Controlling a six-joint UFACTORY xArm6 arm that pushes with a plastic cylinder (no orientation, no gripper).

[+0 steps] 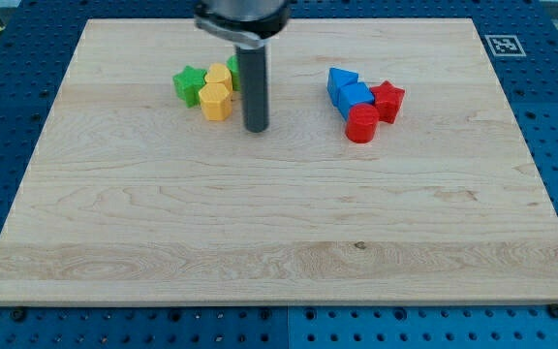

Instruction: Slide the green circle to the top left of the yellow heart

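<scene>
Just right of the yellow heart (216,101), my tip (256,128) is resting bare, hiding most of the green circle (233,66) behind the rod.

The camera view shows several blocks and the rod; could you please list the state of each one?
my tip: down on the board, just right of the yellow blocks.
green star: flat, touching the yellow blocks.
yellow blocks: two, pressed together.
green circle: mostly hidden behind the rod.
blue blocks: two, clustered.
red star: beside them.
red cylinder: touching the cluster.
</scene>
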